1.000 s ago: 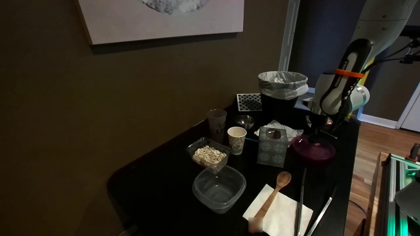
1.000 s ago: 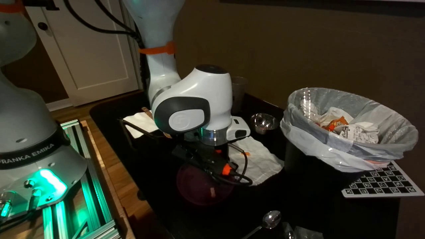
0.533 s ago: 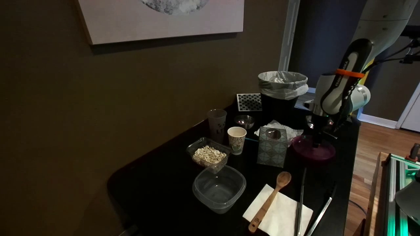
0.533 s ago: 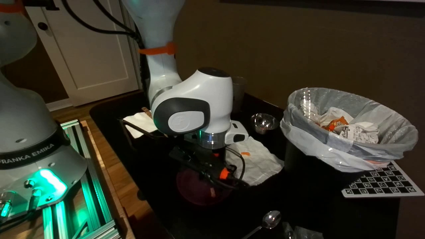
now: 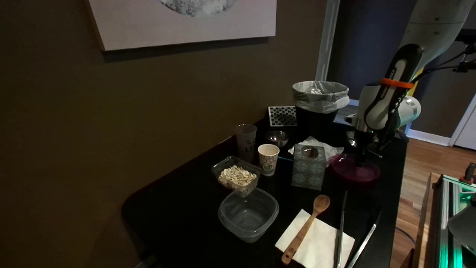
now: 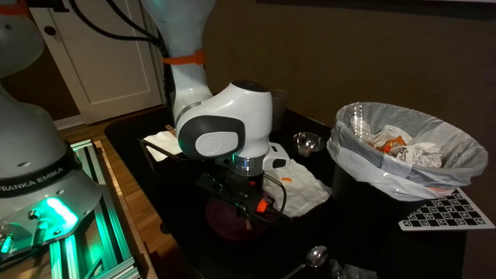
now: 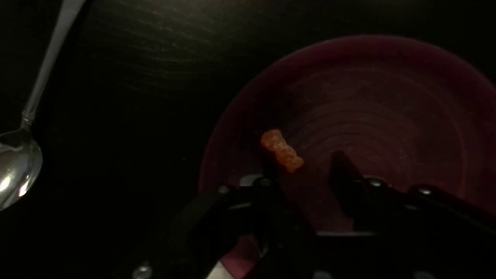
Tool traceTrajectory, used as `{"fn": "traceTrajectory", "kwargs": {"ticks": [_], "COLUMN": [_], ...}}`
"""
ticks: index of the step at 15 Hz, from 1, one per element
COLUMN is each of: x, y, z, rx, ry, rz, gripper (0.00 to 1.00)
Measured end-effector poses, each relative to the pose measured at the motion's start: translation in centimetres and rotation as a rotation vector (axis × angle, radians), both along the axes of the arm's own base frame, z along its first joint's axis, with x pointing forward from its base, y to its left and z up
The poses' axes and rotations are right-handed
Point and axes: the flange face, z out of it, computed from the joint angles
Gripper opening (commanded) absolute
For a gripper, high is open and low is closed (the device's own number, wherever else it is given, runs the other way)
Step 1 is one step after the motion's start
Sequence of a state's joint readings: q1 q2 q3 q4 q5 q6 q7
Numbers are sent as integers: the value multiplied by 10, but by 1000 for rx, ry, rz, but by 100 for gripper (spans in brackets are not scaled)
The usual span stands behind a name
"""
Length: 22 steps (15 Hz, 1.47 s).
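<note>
The wrist view is dim and soft, glare flecking the silver metal spoon (image 7: pixel 23 155). Green light glows on the rounded white robot base (image 6: pixel 46 203).

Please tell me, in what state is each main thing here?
Purple plate: right side up
Gripper: open, over the plate
Orange candy: on the plate, ungripped
Tongs: spread open
Wooden spoon: lying across the napkin
Waste bin: lined, uncovered, holding trash
Clear bowl: upright, uncovered
Flake tub: uncovered, holding flakes
Paper cup: upright
Metal bowl: upright
</note>
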<state>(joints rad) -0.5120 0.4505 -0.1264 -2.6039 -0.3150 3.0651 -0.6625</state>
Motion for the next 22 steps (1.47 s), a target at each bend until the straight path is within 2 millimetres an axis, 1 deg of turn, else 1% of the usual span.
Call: {"fn": "traceTrajectory", "kwargs": {"ticks": [1, 2, 6, 12, 14, 16, 17, 18, 19, 20, 21, 22], "x": [0, -1, -2, -1, -1, 0, 0, 0, 0, 0, 1, 1], "y": [0, 0, -1, -5, -6, -7, -7, -7, -7, -7, -8, -8], "z": [0, -1, -1, -1, 0, 0, 0, 0, -1, -2, -2, -2], "rx": [1, 1, 2, 0, -2, -4, -4, -3, -3, -2, -3, -3], "ry": [2, 4, 7, 4, 1, 0, 0, 1, 2, 3, 2, 2], "rz": [1, 3, 4, 1, 0, -1, -1, 0, 0, 0, 0, 0], "gripper": [36, 37, 34, 37, 33, 20, 17, 9, 5, 7, 14, 16]}}
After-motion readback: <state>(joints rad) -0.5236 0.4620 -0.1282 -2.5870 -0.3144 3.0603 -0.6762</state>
